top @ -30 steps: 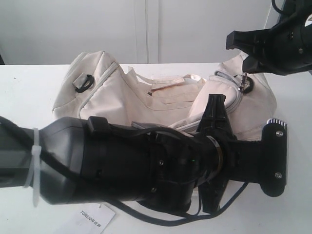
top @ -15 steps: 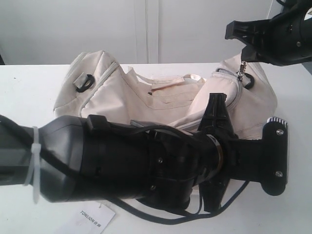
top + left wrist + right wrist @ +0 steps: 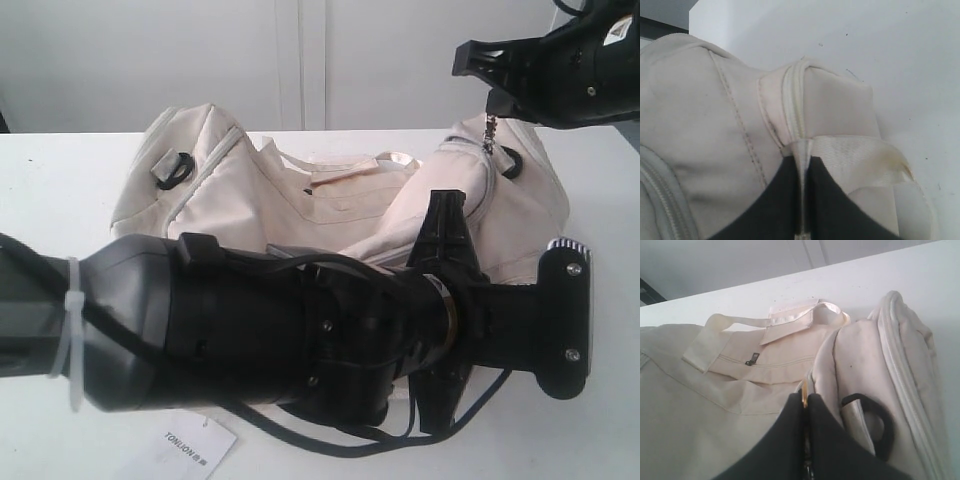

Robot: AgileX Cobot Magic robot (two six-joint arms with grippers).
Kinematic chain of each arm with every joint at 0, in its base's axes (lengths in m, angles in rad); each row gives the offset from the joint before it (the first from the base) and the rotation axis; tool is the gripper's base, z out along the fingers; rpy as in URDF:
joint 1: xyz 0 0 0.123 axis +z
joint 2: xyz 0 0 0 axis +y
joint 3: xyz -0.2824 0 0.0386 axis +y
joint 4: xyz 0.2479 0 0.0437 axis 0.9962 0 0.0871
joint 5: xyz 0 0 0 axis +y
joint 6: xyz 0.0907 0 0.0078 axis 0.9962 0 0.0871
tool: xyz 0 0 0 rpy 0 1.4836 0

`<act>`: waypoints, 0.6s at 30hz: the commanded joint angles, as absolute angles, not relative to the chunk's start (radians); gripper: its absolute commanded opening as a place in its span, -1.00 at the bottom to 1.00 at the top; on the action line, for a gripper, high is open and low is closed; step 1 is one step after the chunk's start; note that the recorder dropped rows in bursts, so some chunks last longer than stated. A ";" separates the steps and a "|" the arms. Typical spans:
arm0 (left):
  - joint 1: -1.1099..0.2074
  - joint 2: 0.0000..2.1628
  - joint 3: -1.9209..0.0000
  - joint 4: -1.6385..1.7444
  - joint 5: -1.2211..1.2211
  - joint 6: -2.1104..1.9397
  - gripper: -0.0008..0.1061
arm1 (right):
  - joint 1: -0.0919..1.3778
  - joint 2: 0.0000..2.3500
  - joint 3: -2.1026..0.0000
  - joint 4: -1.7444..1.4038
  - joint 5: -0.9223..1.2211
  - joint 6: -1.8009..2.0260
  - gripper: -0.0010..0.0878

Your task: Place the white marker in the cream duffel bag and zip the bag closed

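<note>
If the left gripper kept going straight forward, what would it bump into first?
Its fingers pinch the shiny strap handle. Straight ahead, the left gripper would probably push into the cream duffel bag, whose soft side sits just behind the strap.

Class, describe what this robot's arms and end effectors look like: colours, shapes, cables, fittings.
The left arm has a rounded matte-black housing, a white zip tie, a black cable and a screwed flat plate with a ribbed silver edge. The right arm is black and angular. The left end effector and right end effector have black fingers.
</note>
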State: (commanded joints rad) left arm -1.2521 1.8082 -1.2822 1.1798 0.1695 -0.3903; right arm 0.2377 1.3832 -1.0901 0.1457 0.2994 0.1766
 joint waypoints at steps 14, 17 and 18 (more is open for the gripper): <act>-1.252 1.808 -1.282 1.180 0.168 -0.390 -0.99 | 0.238 1.456 -1.090 0.146 0.178 0.175 -0.98; -1.252 1.808 -1.282 1.180 0.166 -0.390 -0.99 | 0.238 1.479 -1.090 0.138 0.156 0.175 -0.98; -1.252 1.808 -1.282 1.180 0.166 -0.390 -0.99 | 0.238 1.492 -1.092 0.138 0.147 0.175 -0.98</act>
